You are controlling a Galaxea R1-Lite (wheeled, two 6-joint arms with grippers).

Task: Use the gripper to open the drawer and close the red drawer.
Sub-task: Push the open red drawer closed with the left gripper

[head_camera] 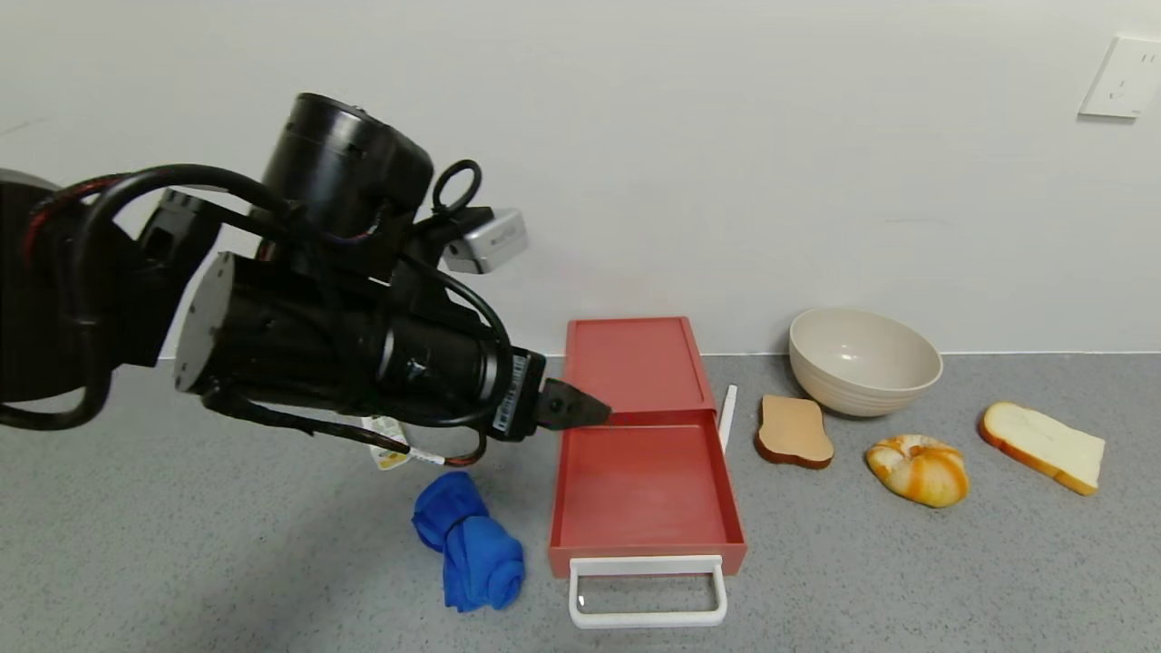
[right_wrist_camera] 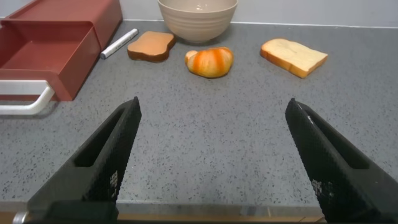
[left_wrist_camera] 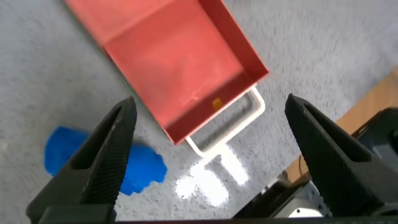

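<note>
While my left gripper hangs with jaws apart over the open drawer, its handle lies toward me, nearer this arm.

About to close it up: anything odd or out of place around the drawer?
The red drawer stands pulled fully out, tray empty. A white marker lies against its right side. Left gripper hovers above, fingers open.

- A plain white wall stands behind the work surface — it has no pictures on it.
- A white wall socket sits high on the wall, at the far right.
- The countertop is grey with fine speckles, and it meets the wall in a straight line.
- Bright light reflects on the countertop near its front edge.
</note>
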